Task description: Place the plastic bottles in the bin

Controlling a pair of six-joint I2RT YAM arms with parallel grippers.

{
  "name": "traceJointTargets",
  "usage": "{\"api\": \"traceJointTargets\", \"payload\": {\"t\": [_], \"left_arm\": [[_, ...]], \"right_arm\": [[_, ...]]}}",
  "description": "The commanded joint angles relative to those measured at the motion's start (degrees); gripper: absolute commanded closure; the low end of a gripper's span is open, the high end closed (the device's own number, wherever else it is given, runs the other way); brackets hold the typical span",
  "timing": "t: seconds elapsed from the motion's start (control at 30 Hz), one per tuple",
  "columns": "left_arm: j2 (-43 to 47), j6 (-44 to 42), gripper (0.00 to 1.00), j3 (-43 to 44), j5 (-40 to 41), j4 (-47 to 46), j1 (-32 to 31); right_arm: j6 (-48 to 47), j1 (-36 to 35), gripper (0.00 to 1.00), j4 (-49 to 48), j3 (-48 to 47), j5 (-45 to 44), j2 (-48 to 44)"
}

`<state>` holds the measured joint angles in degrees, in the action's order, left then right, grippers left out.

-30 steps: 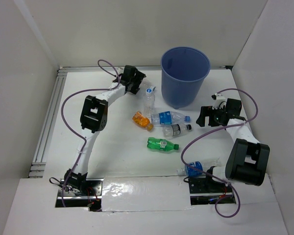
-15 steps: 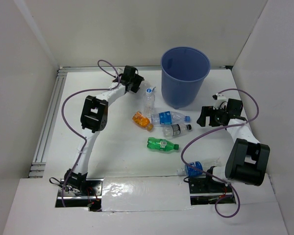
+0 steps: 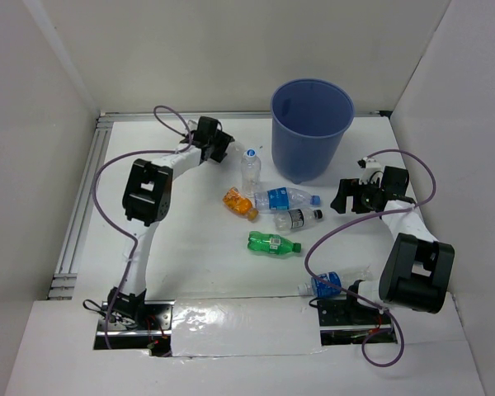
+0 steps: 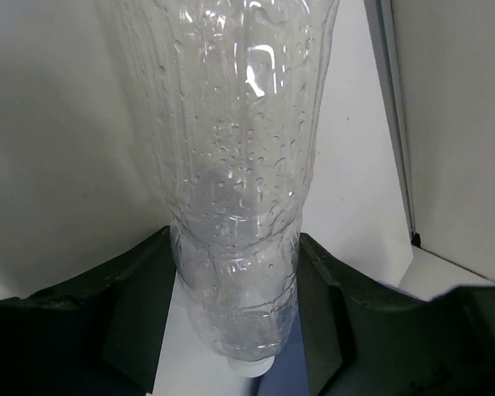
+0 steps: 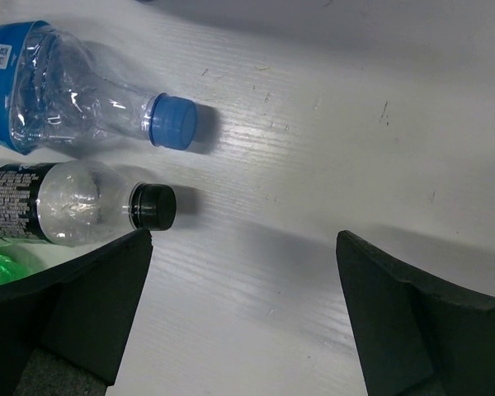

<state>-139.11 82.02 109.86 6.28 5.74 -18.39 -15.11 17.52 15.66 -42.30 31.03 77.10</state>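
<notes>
My left gripper (image 3: pixel 216 142) is at the back left of the table, left of the blue bin (image 3: pixel 310 124). In the left wrist view its jaws (image 4: pixel 235 247) are shut on a clear bottle (image 4: pixel 235 148) with a white cap. My right gripper (image 3: pixel 351 196) is open and empty, low over the table and right of the lying bottles. The right wrist view (image 5: pixel 243 239) shows a blue-labelled bottle (image 5: pixel 58 87) and a black-capped clear bottle (image 5: pixel 66 206) ahead of it to the left. On the table lie an orange bottle (image 3: pixel 239 203) and a green bottle (image 3: pixel 272 243). A clear bottle (image 3: pixel 249 165) is beside the bin.
A squat blue-labelled bottle (image 3: pixel 326 285) lies by the right arm's base. An aluminium rail (image 3: pixel 82 206) runs along the table's left edge, and white walls enclose three sides. Purple cables loop beside both arms.
My left arm has moved slightly left, away from the bin, and closed its jaws on the clear bottle. The right arm and the bottles on the table have not moved.
</notes>
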Motion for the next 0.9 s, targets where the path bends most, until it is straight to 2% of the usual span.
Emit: {"api": "traceJointTargets", "payload": {"t": [0.0, 0.07, 0.2, 0.23, 0.3, 0.4, 0.5, 0.63, 0.87], "left_arm": [[4.4, -4.4, 0.99, -9.0, 0.3, 4.6, 2.2], [5.9, -7.6, 0.99, -10.7, -0.2, 5.7, 2.8], [7.2, -14.8, 0.99, -8.5, 0.6, 16.5, 4.0], [7.2, -16.2, 0.98, -7.5, 1.5, 22.0, 4.5], [6.4, -20.1, 0.96, -5.1, 2.2, 27.0, 4.5], [5.1, -23.7, 0.73, -4.2, 2.8, 34.0, 4.5], [4.3, -25.6, 0.54, -6.3, 2.1, 34.9, 4.5], [5.0, -26.8, 0.42, -9.4, 2.1, 34.1, 4.5], [6.1, -29.8, 0.31, -8.9, 2.1, 35.2, 4.5]], "right_arm": [[-0.8, 0.4, 0.01, 0.8, 0.1, 1.2, -0.9], [-0.8, 0.4, 0.01, 0.8, 0.1, 1.8, -1.4], [-0.8, 0.4, 0.01, 0.8, 0.1, 1.8, -2.0], [-0.8, 0.4, 0.01, 0.8, 0.1, 1.8, -2.5], [-0.8, 0.4, 0.01, 0.8, 0.1, 1.8, -2.5], [-0.8, 0.4, 0.01, 0.8, 0.1, 2.3, -3.0], [-0.8, 0.4, 0.01, 0.8, 0.1, 2.3, -3.6], [-0.8, 0.4, 0.01, 0.8, 0.1, 2.8, -4.2], [-0.8, 0.4, 0.01, 0.8, 0.1, 3.3, -5.9]]}}
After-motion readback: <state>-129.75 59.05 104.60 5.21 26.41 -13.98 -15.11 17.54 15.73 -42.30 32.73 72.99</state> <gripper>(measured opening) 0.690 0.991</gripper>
